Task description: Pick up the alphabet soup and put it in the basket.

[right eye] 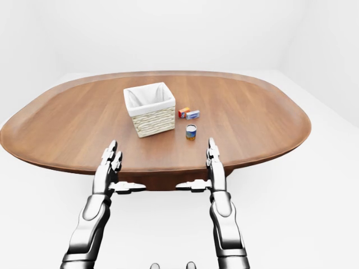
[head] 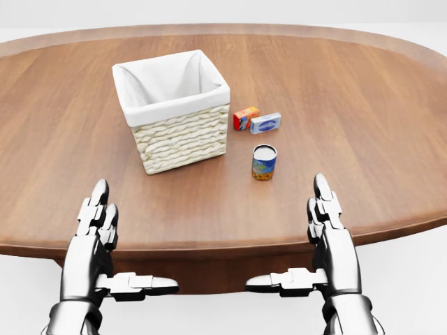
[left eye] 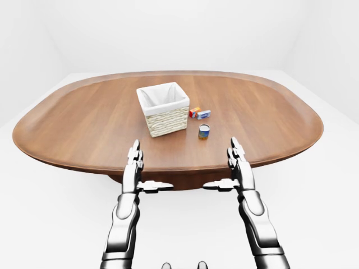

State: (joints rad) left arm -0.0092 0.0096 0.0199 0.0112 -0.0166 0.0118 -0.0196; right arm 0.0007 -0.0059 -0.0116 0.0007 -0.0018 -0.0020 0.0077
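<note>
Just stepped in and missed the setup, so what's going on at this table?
A humanoid robot faces an oval wooden table with both hands open and empty, holding nothing. Its left hand and right hand hover at the table's near edge. The alphabet soup can stands upright on the wood, right of the white-lined wicker basket, not yet picked up. An orange box and a blue-and-white box lie just beyond the can.

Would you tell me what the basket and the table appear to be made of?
The basket looks like pale woven wicker, judging by its ribbed, braided walls, with a white, seemingly cloth liner folded over the rim. The table appears to be brown wood with a smooth satin finish; plank lines and grain show.
</note>
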